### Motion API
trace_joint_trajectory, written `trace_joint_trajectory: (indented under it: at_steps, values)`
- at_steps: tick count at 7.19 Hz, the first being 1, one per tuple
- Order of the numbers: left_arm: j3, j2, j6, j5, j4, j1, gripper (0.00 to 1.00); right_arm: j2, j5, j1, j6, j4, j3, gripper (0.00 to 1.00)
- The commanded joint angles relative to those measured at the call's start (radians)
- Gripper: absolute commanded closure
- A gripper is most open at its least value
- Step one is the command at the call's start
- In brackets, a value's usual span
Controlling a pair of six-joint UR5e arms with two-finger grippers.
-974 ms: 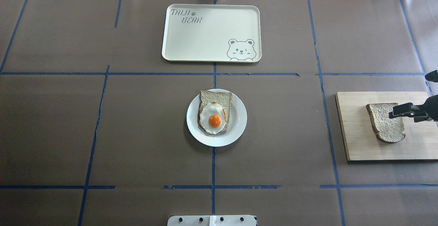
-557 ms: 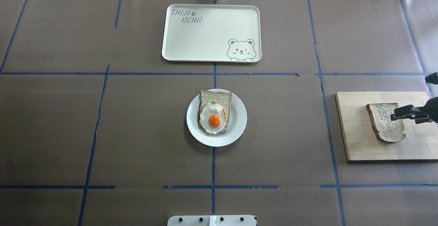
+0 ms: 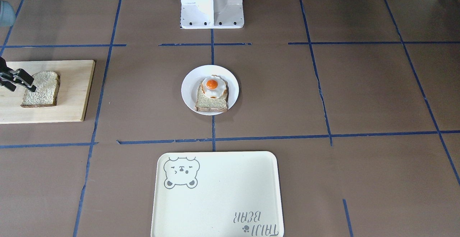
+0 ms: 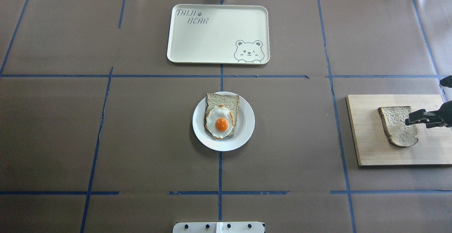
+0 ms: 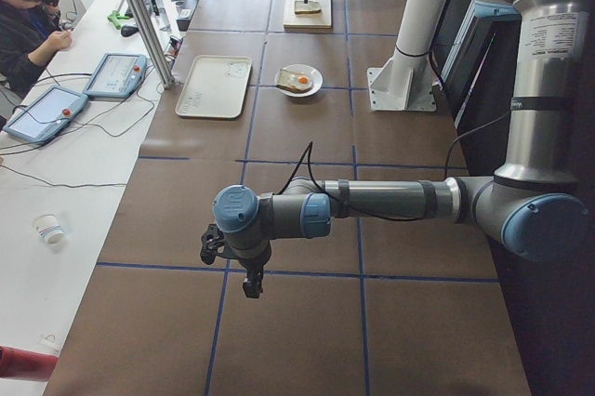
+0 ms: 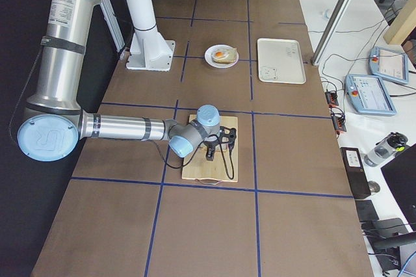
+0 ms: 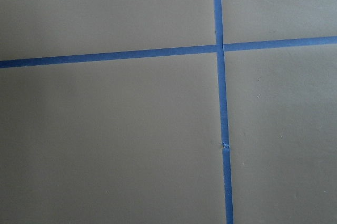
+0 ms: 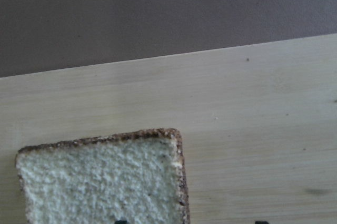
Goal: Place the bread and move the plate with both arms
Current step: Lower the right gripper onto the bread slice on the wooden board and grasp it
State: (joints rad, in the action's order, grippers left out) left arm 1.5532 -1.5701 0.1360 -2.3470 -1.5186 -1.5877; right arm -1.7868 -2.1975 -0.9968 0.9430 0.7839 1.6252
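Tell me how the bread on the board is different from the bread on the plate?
The board bread is bare; the plate bread has a fried egg on top. The board bread lies on a wooden board; the plate bread sits on a round white plate. The board bread's crust looks darker than the plate bread's. Both lie flat.

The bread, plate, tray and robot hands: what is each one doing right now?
bread: lying flat on the wooden board, not lifted.
plate: on the table, holding a slice topped with a fried egg.
tray: empty.
right hand: open, one fingertip over the bread, one over the board.
left hand: above bare table; open.
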Motion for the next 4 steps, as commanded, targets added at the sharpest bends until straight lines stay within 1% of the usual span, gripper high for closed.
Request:
trace_joint_trajectory:
  at_steps: [1, 4]
  values:
    - [-0.002, -0.002, 0.001, 0.0, 0.0, 0.0, 0.0, 0.001, -0.001, 0.003, 0.003, 0.003, 0.001, 0.27]
    - [-0.004, -0.004, 0.001, 0.0, 0.0, 0.0, 0.0, 0.003, -0.001, 0.012, 0.005, 0.003, 0.001, 0.28]
